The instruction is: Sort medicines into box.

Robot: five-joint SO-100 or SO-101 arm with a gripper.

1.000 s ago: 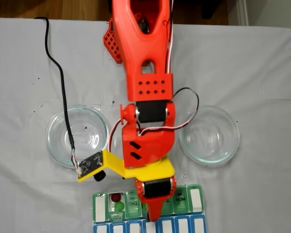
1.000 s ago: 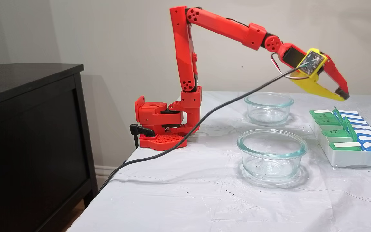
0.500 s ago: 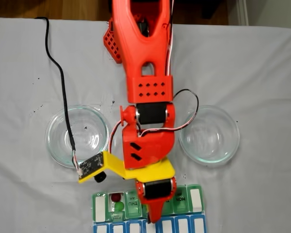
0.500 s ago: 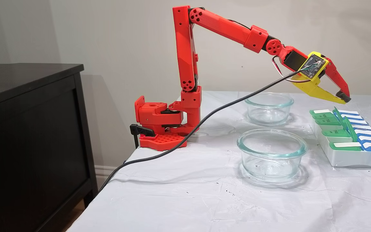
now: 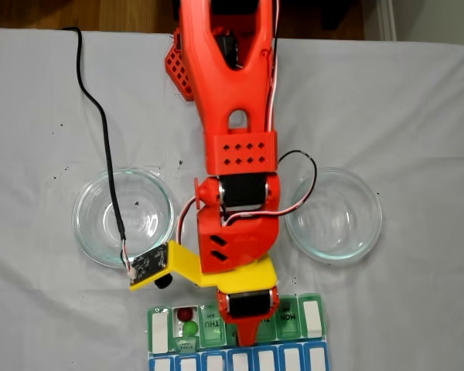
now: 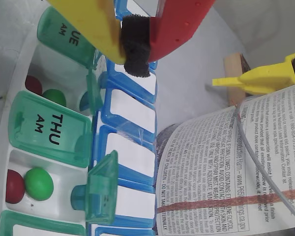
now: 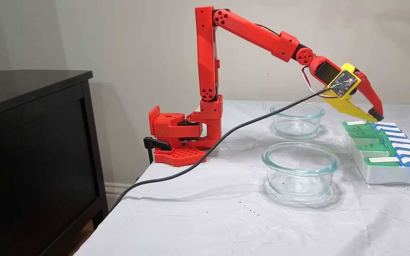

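The box (image 5: 312, 318) lies at the table's near edge in a fixed view, a green row of cells over a blue row. In the wrist view the box (image 6: 49, 129) has two open cells. One holds a red medicine (image 6: 14, 187) beside a green medicine (image 6: 39, 183). The other holds a red ball (image 6: 33, 84) and a green ball (image 6: 54, 97). From above, a red ball (image 5: 185, 314) and a green ball (image 5: 190, 329) show in one open cell. My gripper (image 6: 136, 49) is shut, foam pad against the yellow finger, nothing held. It hangs just over the box (image 7: 386, 176), gripper (image 7: 375, 118) tip down, gripper (image 5: 247, 340) over the middle cells.
Two clear glass dishes stand behind the box, one (image 5: 124, 216) on the left and one (image 5: 334, 214) on the right in a fixed view. A black cable (image 5: 93, 116) runs to the wrist. A can with a printed label stands beyond the blue row. A dark cabinet (image 7: 30, 142) stands beside the table.
The arm has dipped: my gripper came down a little over the box. It stayed shut. The balls and dishes did not move.
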